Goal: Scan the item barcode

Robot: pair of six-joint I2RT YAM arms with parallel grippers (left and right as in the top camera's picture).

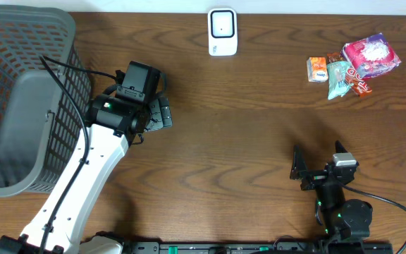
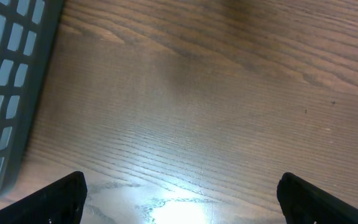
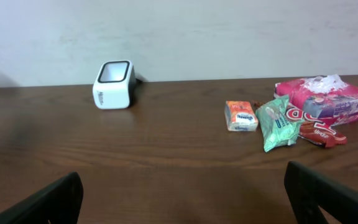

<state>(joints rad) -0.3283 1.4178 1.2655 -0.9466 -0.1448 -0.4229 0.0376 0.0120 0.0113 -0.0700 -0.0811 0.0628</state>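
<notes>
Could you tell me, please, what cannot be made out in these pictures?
Barcodes on the packets: too small in the overhead and right wrist views; none readable.
Red packet: mostly covered by the pink pack and green packet, right wrist view.
Basket: cut off by the overhead's left edge; the left arm covers its near corner.
Scanner lettering: too small, right wrist view.

Left arm (image 1: 83, 166) and right arm (image 1: 342, 212), jaws of both gaping wide
</notes>
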